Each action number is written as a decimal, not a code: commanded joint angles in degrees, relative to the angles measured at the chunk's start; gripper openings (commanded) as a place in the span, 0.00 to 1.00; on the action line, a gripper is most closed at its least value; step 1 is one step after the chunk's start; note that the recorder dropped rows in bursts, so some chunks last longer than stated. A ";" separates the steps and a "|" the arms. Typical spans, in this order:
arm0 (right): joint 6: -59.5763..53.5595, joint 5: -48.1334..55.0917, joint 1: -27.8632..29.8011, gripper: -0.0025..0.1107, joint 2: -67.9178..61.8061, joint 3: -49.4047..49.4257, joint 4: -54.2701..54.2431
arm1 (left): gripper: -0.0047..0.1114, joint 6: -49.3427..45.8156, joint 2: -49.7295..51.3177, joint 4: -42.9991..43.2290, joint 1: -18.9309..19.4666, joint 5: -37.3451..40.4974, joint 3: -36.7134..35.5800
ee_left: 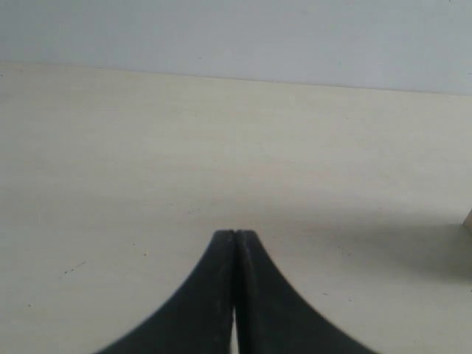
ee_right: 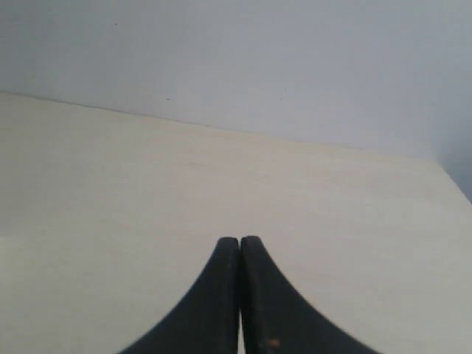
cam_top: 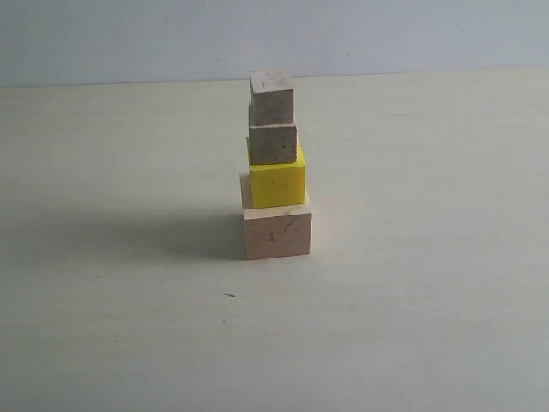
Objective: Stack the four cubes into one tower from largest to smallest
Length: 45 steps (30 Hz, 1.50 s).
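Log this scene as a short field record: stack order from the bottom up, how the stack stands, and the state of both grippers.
tower: one upright column on the table, edges not quite flush
bottom: large pale wooden cube
second: yellow cube
third: small wooden cube
top: uppermost wooden cube
left gripper: shut, holding nothing
right gripper: shut, holding nothing
task: stack looks complete

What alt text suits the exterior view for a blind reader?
Four cubes form one tower on a pale table: a large pale pinkish wooden cube at the bottom, a bright yellow cube, a small beige wooden cube, and another beige wooden cube on top.
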State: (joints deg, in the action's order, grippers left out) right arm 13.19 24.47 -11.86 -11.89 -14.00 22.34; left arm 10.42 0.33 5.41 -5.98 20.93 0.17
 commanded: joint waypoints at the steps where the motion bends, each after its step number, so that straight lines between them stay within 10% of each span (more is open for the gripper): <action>1: -0.14 -1.76 2.17 0.02 1.43 2.97 -3.62 | 0.05 0.28 -0.33 -0.55 0.24 -0.55 -0.17; 45: -15.09 -8.93 9.12 0.02 11.89 14.00 -18.97 | 0.05 0.28 -0.33 -0.55 0.24 -0.55 -0.17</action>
State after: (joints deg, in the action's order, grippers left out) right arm -1.75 15.61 -2.94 -0.38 -0.28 3.57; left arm 10.42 0.33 5.41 -5.98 20.93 0.17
